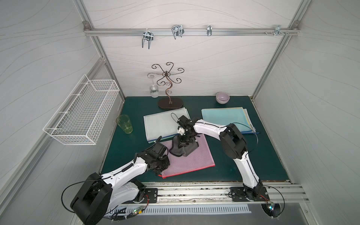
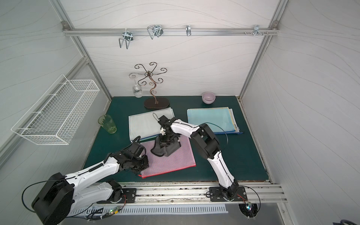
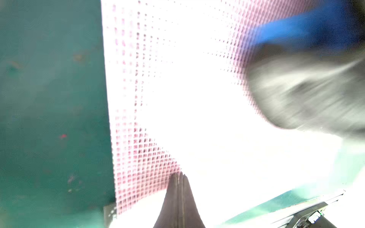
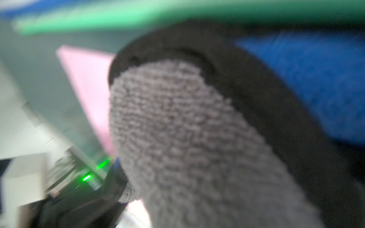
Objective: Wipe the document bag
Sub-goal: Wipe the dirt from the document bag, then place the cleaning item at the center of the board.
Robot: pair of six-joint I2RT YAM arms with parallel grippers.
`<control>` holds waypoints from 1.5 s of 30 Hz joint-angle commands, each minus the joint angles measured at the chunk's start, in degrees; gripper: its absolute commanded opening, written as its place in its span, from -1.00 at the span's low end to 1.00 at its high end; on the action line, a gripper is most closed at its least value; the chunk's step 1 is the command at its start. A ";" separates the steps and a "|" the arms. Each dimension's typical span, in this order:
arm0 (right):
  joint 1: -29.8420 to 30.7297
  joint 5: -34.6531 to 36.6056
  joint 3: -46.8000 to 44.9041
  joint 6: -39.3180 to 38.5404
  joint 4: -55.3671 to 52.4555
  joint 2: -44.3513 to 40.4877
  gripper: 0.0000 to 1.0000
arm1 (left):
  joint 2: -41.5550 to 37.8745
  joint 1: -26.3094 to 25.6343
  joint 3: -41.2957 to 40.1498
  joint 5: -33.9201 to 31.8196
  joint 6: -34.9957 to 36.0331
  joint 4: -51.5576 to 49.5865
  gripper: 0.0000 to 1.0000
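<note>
The document bag [image 1: 194, 161] [image 2: 175, 161] is a pink mesh pouch with a red zip edge, lying flat at the front middle of the green mat. A dark grey cloth [image 1: 180, 151] [image 2: 164, 150] is bunched on its far half, and my right gripper [image 1: 184, 143] [image 2: 164, 143] is shut on it from above. The right wrist view is filled by the cloth [image 4: 187, 138], which hides the fingers. My left gripper [image 3: 180, 174] is shut, its tips resting on the bag [image 3: 134, 98] near its front left corner [image 1: 161, 169]. The cloth [image 3: 306, 94] looks blurred in the left wrist view.
A pale document bag [image 1: 161, 124] and a blue one [image 1: 226, 118] lie behind the pink bag. A green glass [image 1: 124, 123] stands at the left, a lilac bowl [image 1: 222, 97] at the back right. A metal glass stand [image 1: 170, 102] holds a wine glass [image 1: 153, 90]. A wire basket [image 1: 81, 111] hangs on the left wall.
</note>
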 commanded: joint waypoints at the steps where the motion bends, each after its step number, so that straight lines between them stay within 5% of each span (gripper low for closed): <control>1: -1.78 23.96 -1.43 -6.27 -11.21 -5.64 -1.00 | 1.84 0.15 -0.48 -1.17 -0.52 -1.61 -1.00; 3: -0.86 25.98 -2.28 -9.21 -14.08 -7.86 -1.00 | 2.38 0.13 -0.50 -1.08 -0.31 -1.01 -1.00; 10: 7.14 -10.37 -5.84 -11.10 -10.64 -8.69 -1.00 | 1.38 0.15 0.47 -2.18 0.57 -1.81 -1.00; 15: 10.28 -19.53 -6.38 -6.25 -4.91 -3.36 -1.00 | 0.34 0.21 0.13 -3.27 1.36 -3.65 -1.00; 20: 4.98 -12.15 -18.51 -3.67 -2.24 -6.64 -1.00 | 1.67 0.23 -0.04 -3.17 2.28 -3.62 -1.00; 25: -6.78 0.19 -34.32 -2.21 -3.76 -19.13 -1.00 | 2.12 0.34 -0.06 -3.52 2.64 -3.12 -1.00; 29: -15.42 1.00 -43.71 1.23 -4.35 -29.97 -1.00 | 1.97 0.41 -0.05 -3.53 3.02 -3.30 -1.00; 39: -27.91 16.13 -49.98 6.00 -8.05 -45.16 -1.00 | -0.52 0.57 3.36 -4.01 4.75 -4.28 -1.00; 43: -28.65 12.31 -50.44 3.45 -6.08 -42.49 -0.71 | -0.33 0.62 6.10 -3.93 6.59 -4.91 -1.00; 45: -28.69 10.82 -51.08 3.15 -5.85 -43.91 -0.26 | -0.67 0.58 7.25 -3.97 7.15 -5.64 -1.00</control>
